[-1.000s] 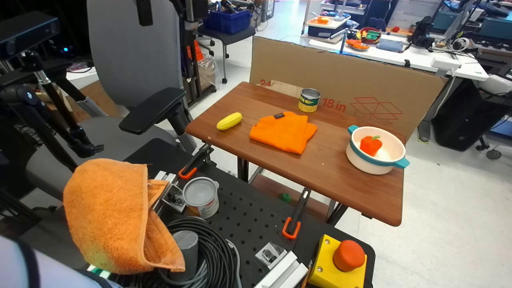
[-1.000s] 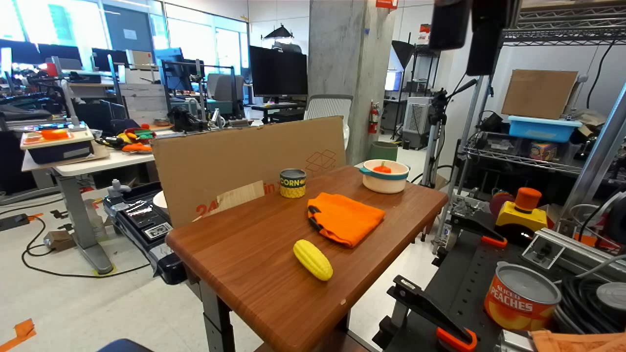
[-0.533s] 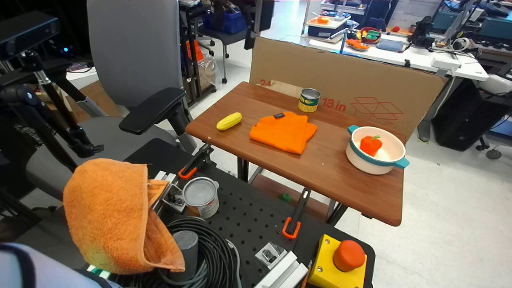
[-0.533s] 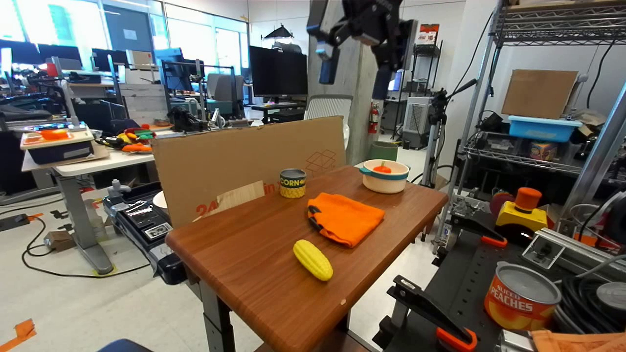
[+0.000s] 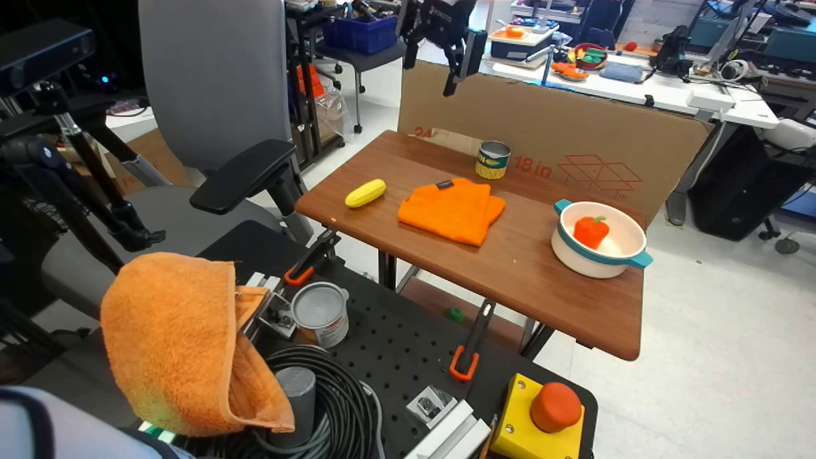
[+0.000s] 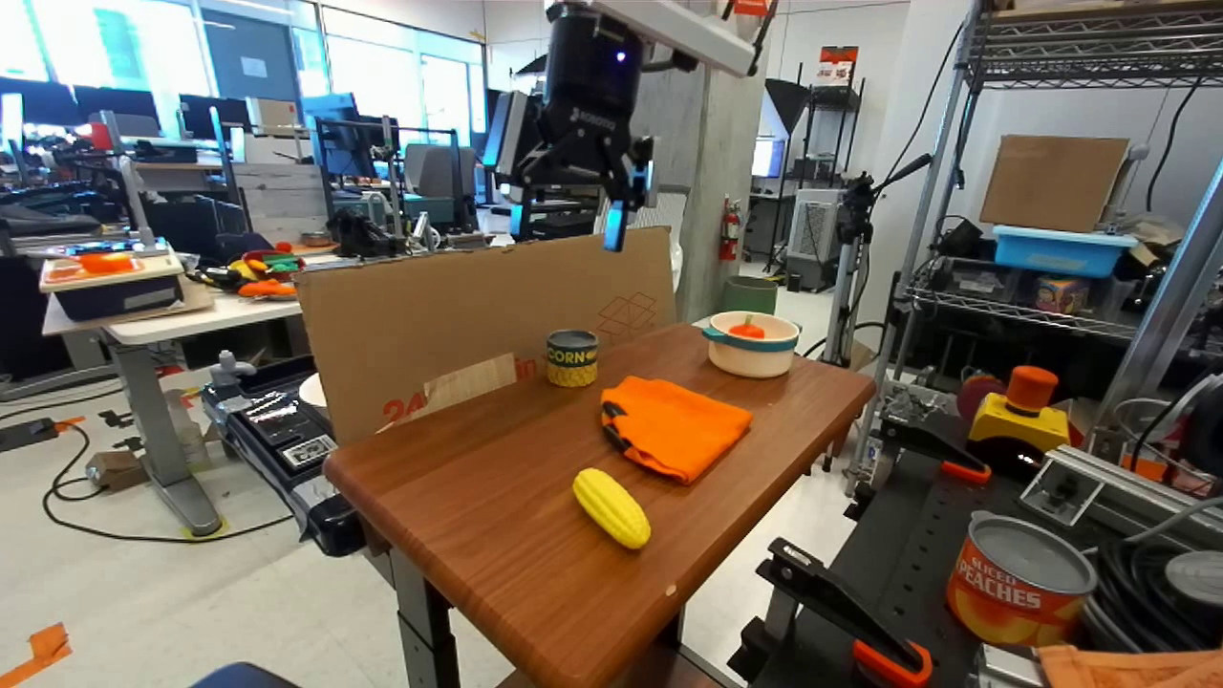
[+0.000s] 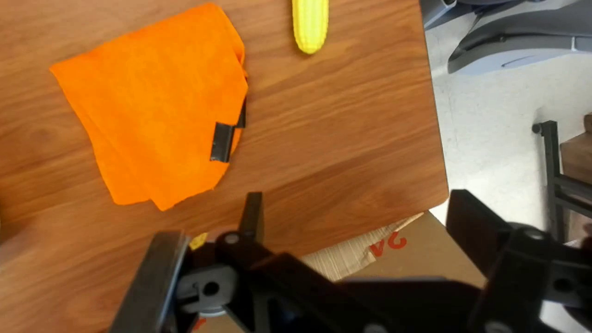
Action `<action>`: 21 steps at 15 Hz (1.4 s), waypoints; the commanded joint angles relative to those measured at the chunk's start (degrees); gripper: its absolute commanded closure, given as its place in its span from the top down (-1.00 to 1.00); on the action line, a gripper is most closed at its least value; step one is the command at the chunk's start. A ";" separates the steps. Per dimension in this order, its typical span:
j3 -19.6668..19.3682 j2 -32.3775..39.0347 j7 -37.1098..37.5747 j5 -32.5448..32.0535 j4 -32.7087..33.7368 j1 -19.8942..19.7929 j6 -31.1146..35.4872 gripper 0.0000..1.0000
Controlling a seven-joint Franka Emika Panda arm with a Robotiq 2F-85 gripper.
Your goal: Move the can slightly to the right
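The can, a small corn tin with a dark green and yellow label and a grey metal top, stands upright on the wooden table at its back edge, close to the cardboard. It shows in both exterior views [image 5: 493, 159] [image 6: 571, 358]. In the wrist view only a small yellow bit of the can [image 7: 199, 241] shows behind the left finger; the rest is hidden. My gripper shows in both exterior views [image 5: 430, 76] [image 6: 567, 229], in the air well above the can and apart from it. In the wrist view the gripper [image 7: 357, 203] is open, fingers wide apart, nothing between them.
A cardboard sheet [image 5: 548, 127] stands upright along the table's back edge. An orange cloth [image 5: 451, 210] lies in front of the can. A yellow corn cob [image 5: 365, 193] lies toward one end of the table [image 5: 529, 293]. A white bowl [image 5: 570, 255] with an orange pepper stands at the other end.
The gripper has come into fuller view and swung across above the table to the can's side, near the cardboard. The can and the other objects have not moved.
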 commanded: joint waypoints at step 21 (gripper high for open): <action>-2.51 41.40 -8.22 -6.52 47.81 0.55 -19.65 1.00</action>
